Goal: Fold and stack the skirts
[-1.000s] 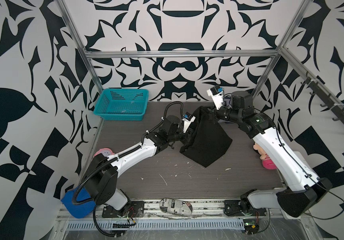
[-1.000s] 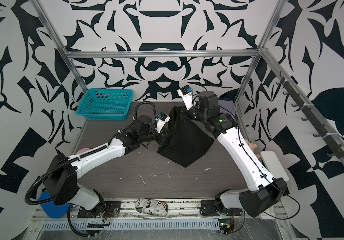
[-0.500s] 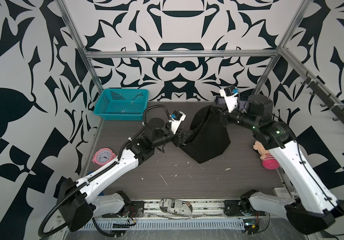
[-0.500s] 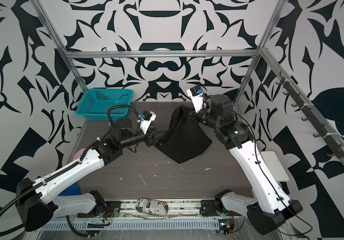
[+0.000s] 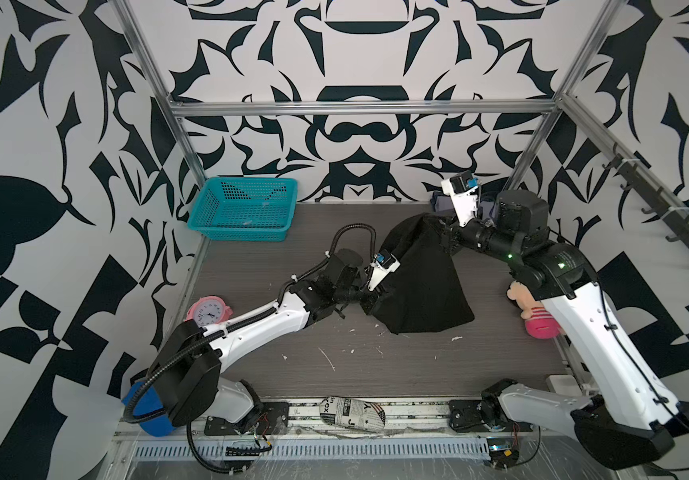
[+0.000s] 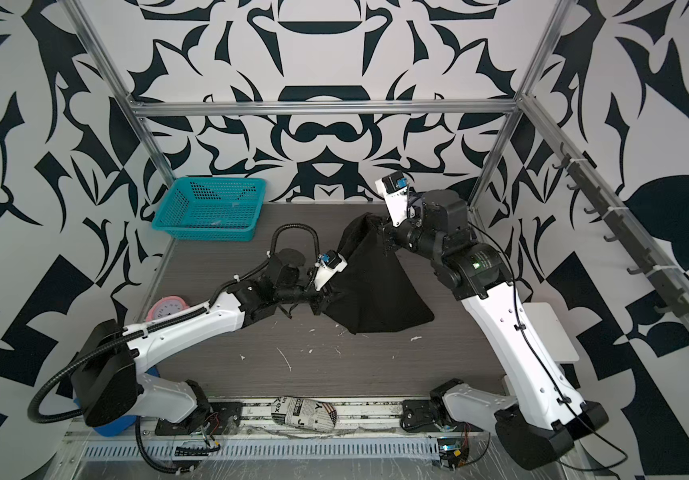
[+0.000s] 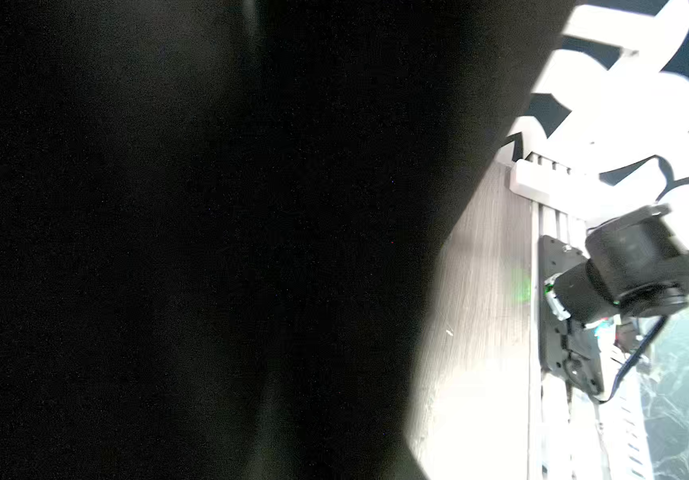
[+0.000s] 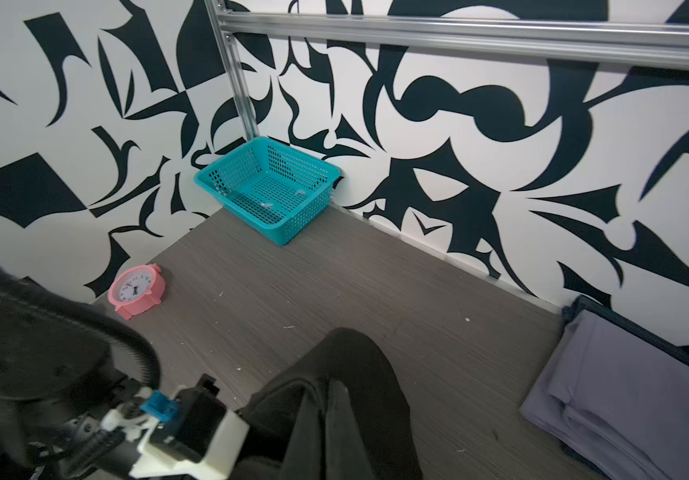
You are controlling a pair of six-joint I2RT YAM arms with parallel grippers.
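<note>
Black skirt [image 5: 422, 286] mid-table [image 5: 293, 374], slightly toward 1 o'clock, draped like a tent: 1 o'clock corner lifted, 5 o'clock hem resting on the surface. Right gripper [image 5: 446, 239] clamped tight on that raised corner, cloth bunched at the jaws in right wrist view. Left gripper [image 5: 370, 305] at skirt's 8 o'clock edge, jaws closed, apparently on cloth. Left wrist view mostly blacked out by fabric, so exact bite not checkable. Lavender skirt [image 8: 625, 399] folded on top of denim skirt [image 8: 571, 311] in the 1 o'clock corner, just beyond right gripper. Step, as judged: spreading and folding the third skirt. To do it well: draw both held points apart evenly till taut, lay flat without bunching, fold edge to edge, avoid dragging hem into the stack, release only once flat.
</note>
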